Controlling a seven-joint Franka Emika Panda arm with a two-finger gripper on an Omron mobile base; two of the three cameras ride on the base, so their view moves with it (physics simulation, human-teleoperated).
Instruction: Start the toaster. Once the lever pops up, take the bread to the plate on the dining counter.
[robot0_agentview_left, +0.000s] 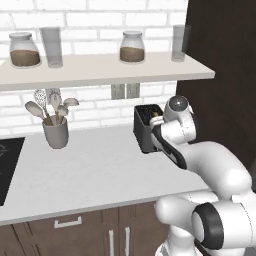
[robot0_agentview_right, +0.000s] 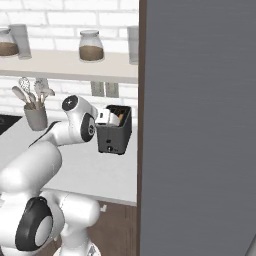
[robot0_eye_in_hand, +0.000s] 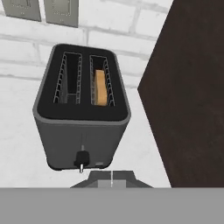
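Note:
The dark grey toaster (robot0_eye_in_hand: 83, 118) stands on the white worktop against the brick wall, also seen from the sides (robot0_agentview_left: 146, 131) (robot0_agentview_right: 116, 134). A tan slice of bread (robot0_eye_in_hand: 100, 87) sits deep in its right-hand slot; the other slot is empty. The lever knob (robot0_eye_in_hand: 81, 158) is low on the toaster's front face. My gripper (robot0_eye_in_hand: 111, 179) hovers just in front of and above the toaster, fingertips pressed together, shut on nothing, a little right of the knob. The plate and the dining counter are out of view.
A tall dark cabinet side (robot0_eye_in_hand: 188, 87) rises close on the toaster's right. A grey cup of utensils (robot0_agentview_left: 56, 132) stands to the left, a cooktop (robot0_agentview_left: 7, 165) at the far left. A shelf (robot0_agentview_left: 100, 72) with jars and glasses hangs overhead.

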